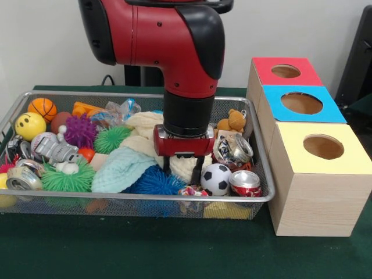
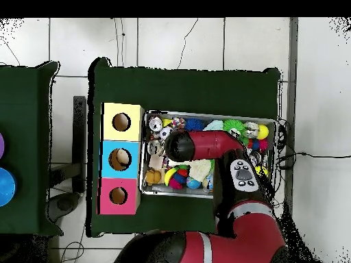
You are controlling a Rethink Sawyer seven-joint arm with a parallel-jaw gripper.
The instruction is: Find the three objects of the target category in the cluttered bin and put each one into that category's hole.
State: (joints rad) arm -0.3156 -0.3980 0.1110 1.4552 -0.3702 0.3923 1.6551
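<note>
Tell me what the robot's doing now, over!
Gripper open, down in the bin over a cream cloth. Holding nothing. Yellow box's hole empty. Soccer ball and crushed cans crowd close by.

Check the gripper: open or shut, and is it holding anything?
Open. The gripper has its two black fingers apart, down over cream cloth in the bin, with nothing lifted.

Illumination is bright, even and diffuse in both views, apparently from overhead sources. The glossy red and black robot arm (image 1: 174, 40) carries soft highlights on its upper shell. The crushed silver drink can (image 1: 244, 182) shows small glints. A faint shadow lies on the dark green table cloth (image 1: 145, 250) beneath the silver wire mesh bin (image 1: 145, 197). Fine mesh detail appears slightly soft.
</note>
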